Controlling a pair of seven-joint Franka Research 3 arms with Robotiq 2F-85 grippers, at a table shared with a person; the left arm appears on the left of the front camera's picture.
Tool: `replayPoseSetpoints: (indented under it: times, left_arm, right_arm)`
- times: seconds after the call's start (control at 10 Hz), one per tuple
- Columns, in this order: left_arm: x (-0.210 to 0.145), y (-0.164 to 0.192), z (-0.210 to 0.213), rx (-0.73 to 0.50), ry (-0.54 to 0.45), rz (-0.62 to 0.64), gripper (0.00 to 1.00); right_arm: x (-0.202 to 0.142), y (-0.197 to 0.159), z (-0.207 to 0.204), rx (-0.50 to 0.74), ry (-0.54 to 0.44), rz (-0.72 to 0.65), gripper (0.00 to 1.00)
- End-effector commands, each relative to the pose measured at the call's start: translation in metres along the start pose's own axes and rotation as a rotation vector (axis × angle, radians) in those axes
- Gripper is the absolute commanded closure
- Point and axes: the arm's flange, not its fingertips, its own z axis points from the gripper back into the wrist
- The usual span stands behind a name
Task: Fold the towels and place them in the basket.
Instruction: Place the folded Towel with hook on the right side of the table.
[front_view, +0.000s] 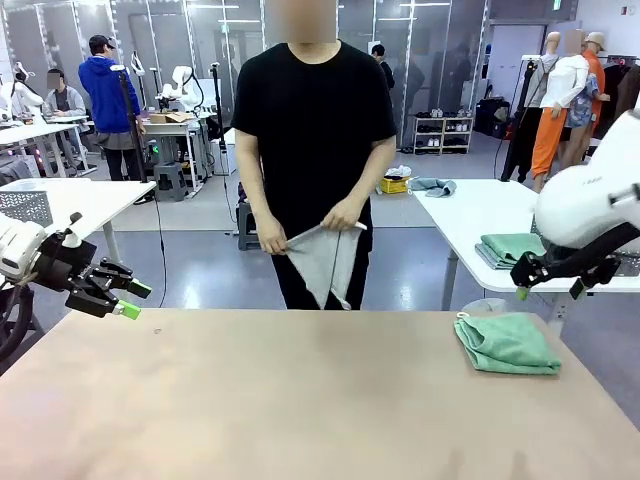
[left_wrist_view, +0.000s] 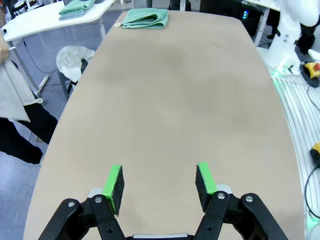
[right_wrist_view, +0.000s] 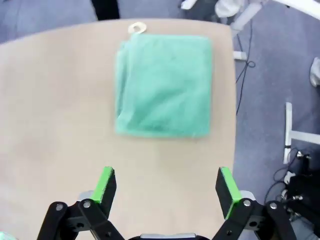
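Note:
A folded mint green towel (front_view: 507, 343) lies flat on the tan table (front_view: 300, 400) near its far right corner. In the right wrist view the same towel (right_wrist_view: 164, 85) sits just beyond my right gripper (right_wrist_view: 166, 185), which hovers open above the table with nothing between its fingers. That right gripper (front_view: 548, 290) hangs up and to the right of the towel. My left gripper (front_view: 125, 298) is open and empty over the table's left edge, and the towel (left_wrist_view: 145, 18) lies far from my left gripper (left_wrist_view: 160, 185). A person holds a pale grey-white towel (front_view: 325, 255) in both hands. The basket is in view.
A white side table (front_view: 470, 205) at the right carries folded green towels (front_view: 510, 248). Another white table at the left holds a pale perforated basket (front_view: 25, 205). A white-lined bin (left_wrist_view: 72, 57) stands on the floor beside the table. The right arm's base (left_wrist_view: 292, 35) stands past the table's edge.

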Motion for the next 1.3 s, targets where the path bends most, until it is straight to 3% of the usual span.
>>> replayPoseSetpoints:
  times: [0.0, 0.3, 0.6, 1.2]
  left_arm:
    - [0.0, -0.001, 0.001, 0.002, -0.002, -0.012, 0.27]
    - [0.0, -0.001, 0.001, 0.002, -0.002, -0.012, 0.27]
    - [0.0, -0.001, 0.001, 0.002, -0.002, -0.012, 0.27]
    - [0.0, -0.001, 0.001, 0.002, -0.002, -0.012, 0.27]
  right_arm:
    - [-0.032, 0.014, 0.05, 0.03, 0.016, 0.03, 0.0]
    - [-0.062, 0.007, 0.085, 0.12, -0.008, 0.186, 0.0]
    - [-0.069, 0.014, 0.081, 0.133, -0.056, 0.189, 0.0]
    - [-0.066, 0.013, 0.095, 0.102, -0.021, 0.178, 0.0]
